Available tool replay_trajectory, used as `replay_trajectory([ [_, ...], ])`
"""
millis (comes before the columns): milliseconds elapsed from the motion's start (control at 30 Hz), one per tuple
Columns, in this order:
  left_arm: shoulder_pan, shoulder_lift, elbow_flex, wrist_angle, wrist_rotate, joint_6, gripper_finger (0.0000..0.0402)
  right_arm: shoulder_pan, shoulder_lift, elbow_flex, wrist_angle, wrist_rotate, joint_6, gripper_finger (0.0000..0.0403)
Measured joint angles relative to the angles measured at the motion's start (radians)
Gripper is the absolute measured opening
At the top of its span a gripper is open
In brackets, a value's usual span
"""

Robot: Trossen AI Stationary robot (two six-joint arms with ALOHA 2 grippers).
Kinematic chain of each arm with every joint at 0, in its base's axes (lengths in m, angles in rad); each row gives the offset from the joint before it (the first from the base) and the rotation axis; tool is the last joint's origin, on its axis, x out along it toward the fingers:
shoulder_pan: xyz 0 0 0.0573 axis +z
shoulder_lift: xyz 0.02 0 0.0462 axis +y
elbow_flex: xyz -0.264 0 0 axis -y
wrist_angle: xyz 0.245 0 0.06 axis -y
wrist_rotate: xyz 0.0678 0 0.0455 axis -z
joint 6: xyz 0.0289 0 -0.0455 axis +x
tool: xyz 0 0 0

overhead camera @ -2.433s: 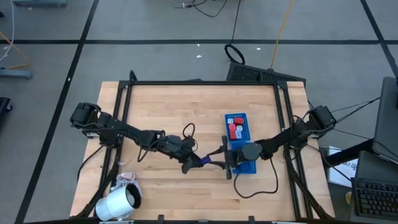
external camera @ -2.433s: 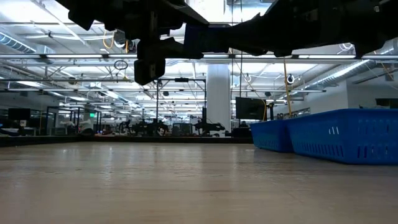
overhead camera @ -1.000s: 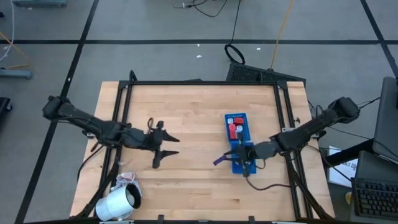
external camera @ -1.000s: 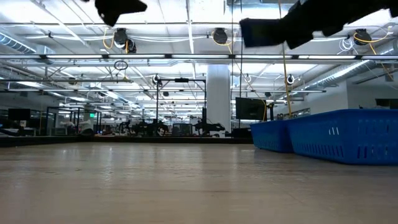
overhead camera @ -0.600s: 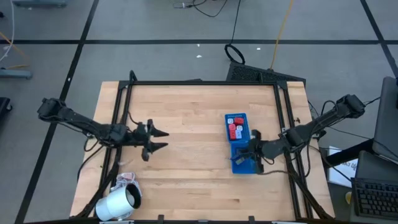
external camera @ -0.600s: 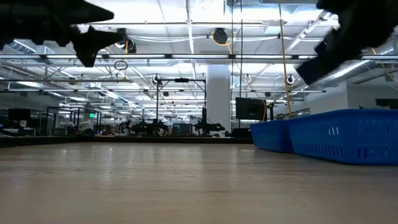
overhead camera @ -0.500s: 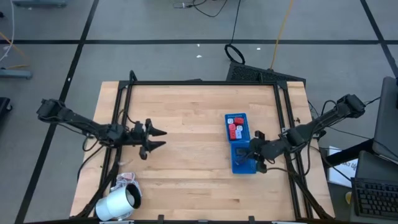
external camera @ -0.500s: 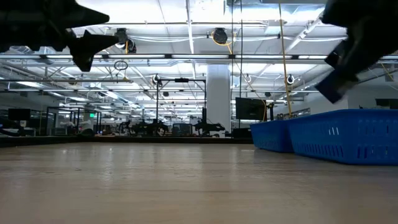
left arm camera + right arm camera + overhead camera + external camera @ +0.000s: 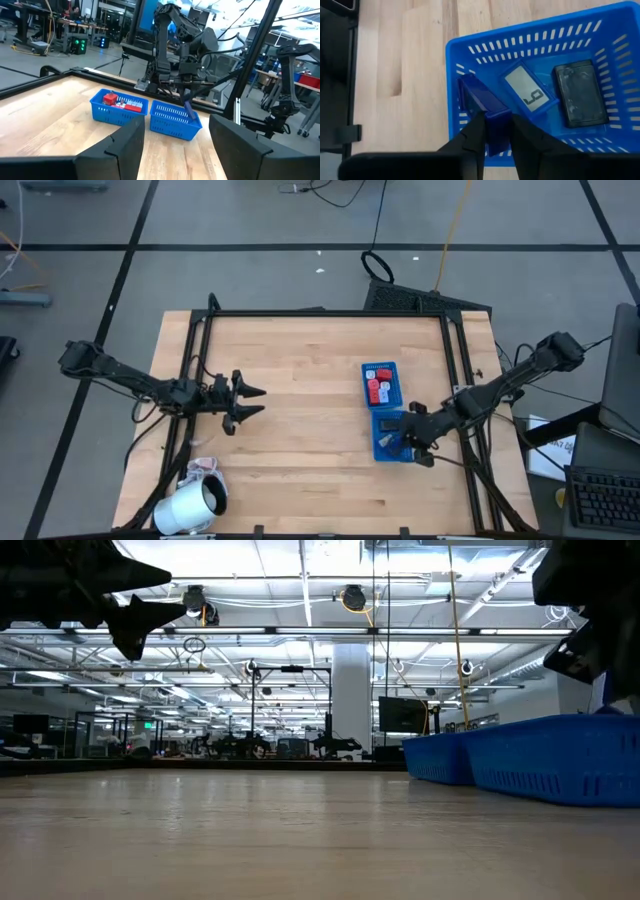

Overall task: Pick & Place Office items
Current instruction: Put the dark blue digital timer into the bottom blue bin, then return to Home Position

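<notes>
My right gripper is shut on a dark blue block above the near blue basket. That basket holds a light blue piece with a white label and a black piece. The far blue basket holds red and white pieces. In the left wrist view the block hangs over the near basket. My left gripper is open and holds nothing, raised above the table's left half. My right gripper pinches the dark blue block between its two fingers, at the block's upper end. It comes from above, pointing down into the basket. The block is lifted clear and slants down and away from the fingers over the basket's floor.
A big white roll lies at the table's near left corner, with a small red and white thing beside it. A black frame runs round the table. Bare wood lies between the two arms.
My right gripper has carried the dark blue block from the table's middle toward the right edge, over the near basket, and has tipped down into it. My left gripper, closed on the block's other end before and open now, has drawn back toward the left edge.
</notes>
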Motion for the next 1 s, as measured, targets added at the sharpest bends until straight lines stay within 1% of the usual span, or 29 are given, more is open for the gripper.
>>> replay_trajectory([
  [300, 0.000, 0.000, 0.000, 0.001, 0.000, -0.009, 0.0225, 0.000, 0.032, 0.000, 0.042, 0.000, 0.009, 0.0097],
  [400, 0.000, 0.000, 0.000, 0.001, 0.000, -0.013, 0.0225, 0.000, 0.032, 0.000, 0.073, 0.000, 0.009, 0.0104],
  [567, 0.000, 0.000, 0.000, 0.001, 0.000, -0.008, 0.0225, 0.000, 0.024, 0.000, 0.123, -0.013, 0.026, 0.0102],
  [700, 0.000, 0.000, 0.000, 0.001, 0.000, -0.005, 0.0225, 0.001, -0.018, 0.000, 0.129, -0.083, 0.024, 0.0099],
  [767, 0.000, 0.000, 0.000, 0.001, 0.000, -0.004, 0.0225, 0.005, -0.047, 0.000, 0.156, -0.081, 0.015, 0.0100],
  [900, 0.000, 0.000, 0.000, 0.001, 0.001, -0.012, 0.0225, 0.005, -0.124, 0.000, 0.196, -0.075, -0.070, 0.0099],
  [933, 0.000, 0.000, 0.000, 0.004, 0.001, -0.012, 0.0225, 0.005, -0.145, 0.000, 0.205, -0.067, -0.094, 0.0100],
  [1000, 0.001, -0.004, 0.000, 0.015, 0.000, 0.002, 0.0225, 0.005, -0.192, 0.000, 0.235, -0.019, -0.133, 0.0100],
])
